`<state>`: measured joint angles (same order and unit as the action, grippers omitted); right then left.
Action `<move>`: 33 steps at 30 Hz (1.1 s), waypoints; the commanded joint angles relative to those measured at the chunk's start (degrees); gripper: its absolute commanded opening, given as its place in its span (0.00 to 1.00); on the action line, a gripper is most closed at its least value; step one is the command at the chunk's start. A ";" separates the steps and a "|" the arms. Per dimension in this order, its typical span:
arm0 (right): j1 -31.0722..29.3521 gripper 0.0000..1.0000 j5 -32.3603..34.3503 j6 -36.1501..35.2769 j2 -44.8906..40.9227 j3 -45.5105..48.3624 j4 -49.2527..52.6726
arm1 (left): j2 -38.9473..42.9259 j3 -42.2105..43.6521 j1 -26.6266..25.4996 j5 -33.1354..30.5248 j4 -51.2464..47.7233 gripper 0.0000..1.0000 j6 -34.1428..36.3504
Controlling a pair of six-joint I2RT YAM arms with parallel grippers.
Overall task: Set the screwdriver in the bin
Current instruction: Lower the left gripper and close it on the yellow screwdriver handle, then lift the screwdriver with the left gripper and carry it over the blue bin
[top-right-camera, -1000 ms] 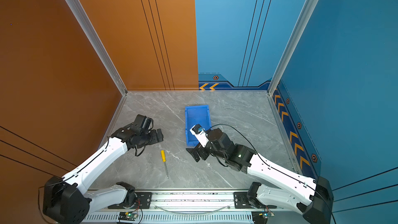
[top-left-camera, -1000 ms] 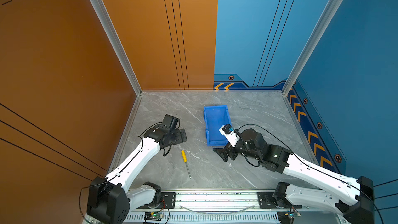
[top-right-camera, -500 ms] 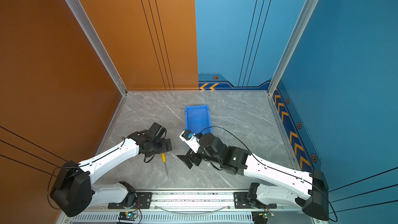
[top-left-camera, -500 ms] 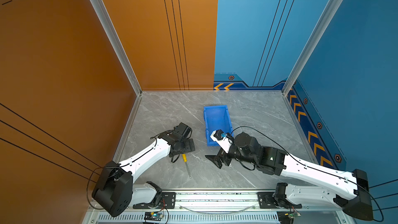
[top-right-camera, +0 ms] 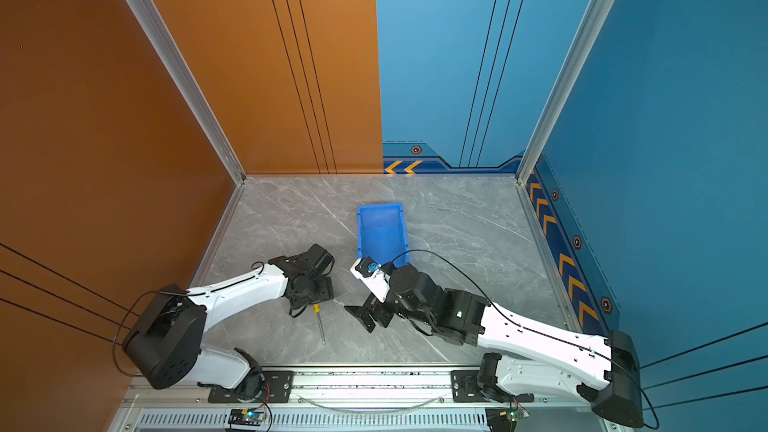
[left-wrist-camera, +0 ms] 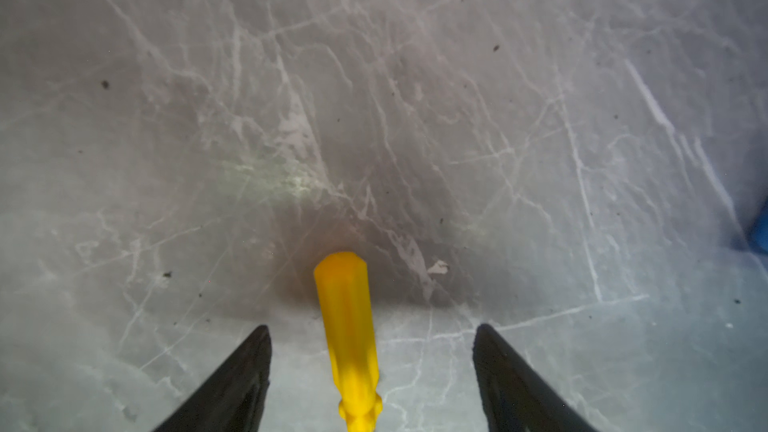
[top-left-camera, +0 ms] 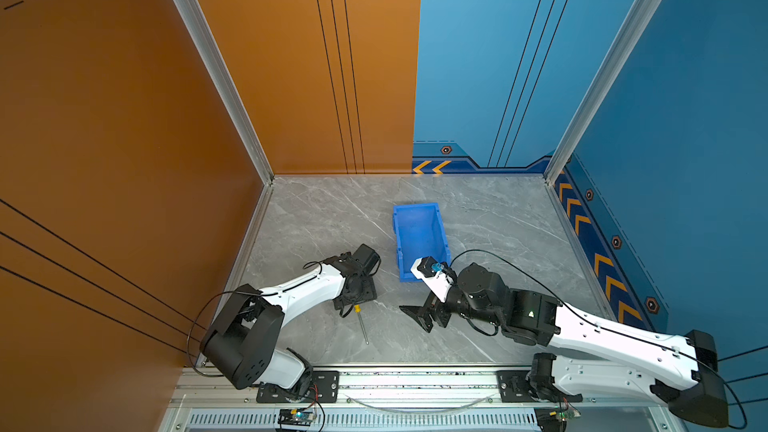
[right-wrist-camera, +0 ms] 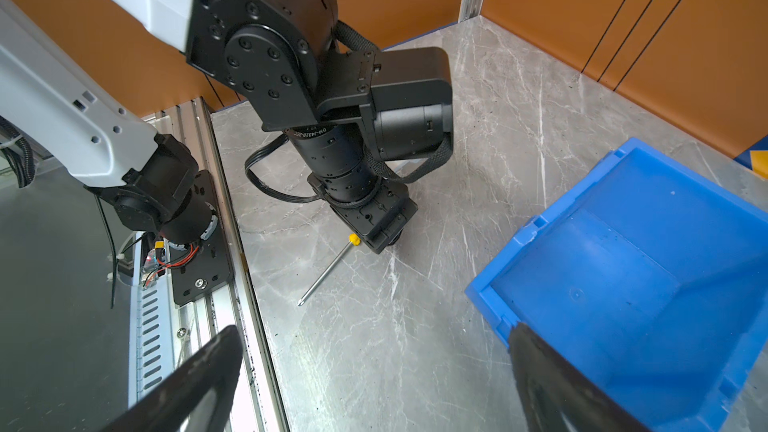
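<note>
The screwdriver [top-left-camera: 362, 326] lies on the grey marble floor near the front, yellow handle toward the back, silver shaft toward the rail; it shows too in a top view [top-right-camera: 320, 324]. My left gripper [top-left-camera: 355, 299] [top-right-camera: 313, 295] points straight down over the handle. In the left wrist view the handle [left-wrist-camera: 347, 317] lies between the open left gripper [left-wrist-camera: 372, 326], with a gap on each side. The blue bin [top-left-camera: 419, 238] [top-right-camera: 382, 234] stands empty behind, lower lip toward the front. My right gripper [top-left-camera: 415, 320] [right-wrist-camera: 374, 331] hangs open and empty by the bin's front corner [right-wrist-camera: 536, 226].
An aluminium rail [top-left-camera: 415, 380] with both arm bases runs along the front edge. Orange wall panels close the left and back, blue ones the back and right. The right arm's black cable [top-left-camera: 498, 259] loops beside the bin. A sliver of the bin [left-wrist-camera: 760, 230] edges the left wrist view.
My left gripper has swung from the left toward the front and come down over the screwdriver's handle, jaws narrowing. The right gripper has drifted a little toward the front left.
</note>
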<state>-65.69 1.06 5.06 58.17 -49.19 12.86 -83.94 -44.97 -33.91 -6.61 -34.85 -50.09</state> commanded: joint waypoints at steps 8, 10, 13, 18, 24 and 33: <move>-0.07 1.00 2.62 1.36 -3.42 2.78 -0.12 | -3.91 0.02 -1.04 -2.27 -0.17 0.61 -1.97; 0.04 1.00 2.25 1.41 -3.33 2.93 -0.29 | -4.51 0.04 -1.13 -2.16 -0.21 0.58 -2.03; 0.17 1.00 2.19 1.32 -3.50 2.96 -0.40 | -4.88 0.12 -1.15 -2.16 -0.33 0.53 -2.25; 0.61 1.00 1.75 0.98 -3.81 3.22 -0.73 | -4.77 0.62 -1.40 -2.18 -0.35 0.38 -2.80; 1.71 1.00 1.19 0.82 -3.50 3.24 -1.28 | -4.49 0.53 -1.64 -2.09 -0.62 0.15 -3.26; 3.40 1.00 1.01 1.09 -5.09 3.70 -1.10 | -1.13 -1.03 -2.41 -2.56 -1.56 0.00 -3.30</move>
<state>-63.00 2.59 5.80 55.00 -46.46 12.84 -86.76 -45.41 -35.22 -9.02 -34.37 -52.99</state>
